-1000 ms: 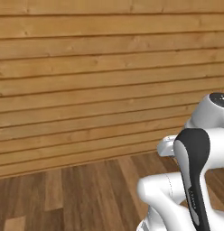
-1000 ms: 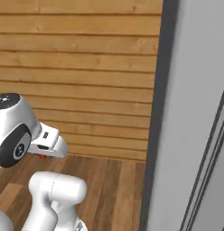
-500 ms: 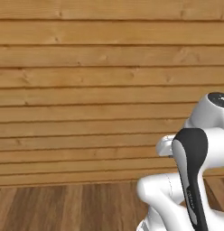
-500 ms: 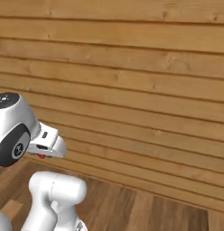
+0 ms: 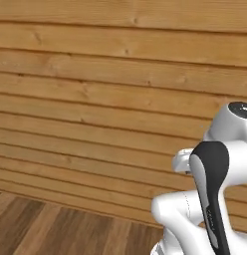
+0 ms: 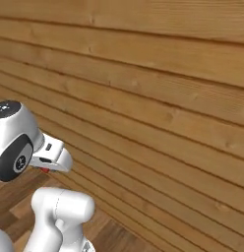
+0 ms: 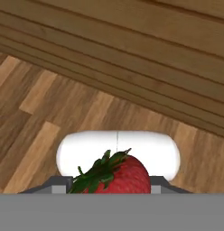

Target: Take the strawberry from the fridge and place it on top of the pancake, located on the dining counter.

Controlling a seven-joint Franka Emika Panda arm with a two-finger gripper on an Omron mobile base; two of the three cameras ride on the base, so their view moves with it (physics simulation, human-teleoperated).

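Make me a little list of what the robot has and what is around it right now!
holding: the strawberry, red with green leaves on top, gripped between the jaws
gripper: shut on the strawberry
strawberry seen from the side: a small red bit peeking out under the white hand
in front of the robot: a wooden plank wall
below: a wooden floor
pancake step: not yet done
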